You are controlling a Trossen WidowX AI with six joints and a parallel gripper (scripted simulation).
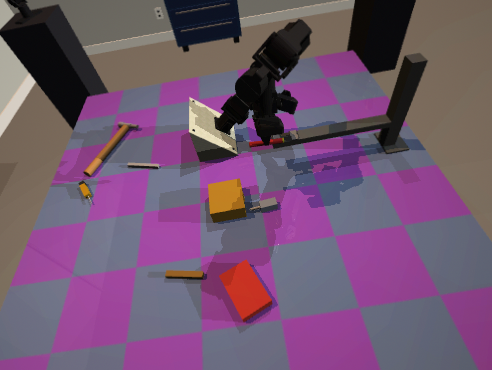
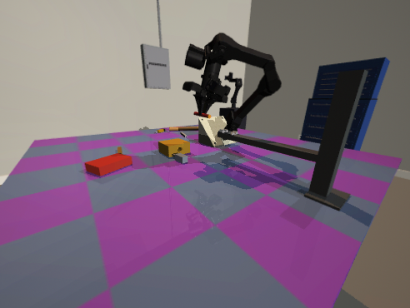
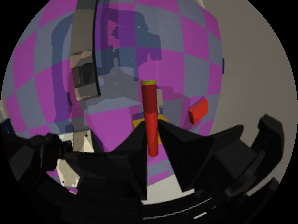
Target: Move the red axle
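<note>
At upper centre of the top view, my black jaws [image 1: 267,142] [image 2: 202,113], nearly closed, grip the slim red cylindrical axle [image 1: 257,144] [image 2: 197,113] [image 3: 149,102] around its middle, probably leaving both ends free for the V-blocks [image 1: 286,136] [image 2: 227,131] [image 3: 82,75].

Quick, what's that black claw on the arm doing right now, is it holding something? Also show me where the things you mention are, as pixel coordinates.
Gripper [image 1: 266,142] [image 2: 202,113] [image 3: 150,123]: closed on the red axle [image 1: 257,144] [image 2: 197,113] [image 3: 150,102], held up above the table.

Top looks steeply down, exterior low across the same tabletop, wrist closely past the jaws [image 1: 266,141] [image 2: 202,113].
</note>
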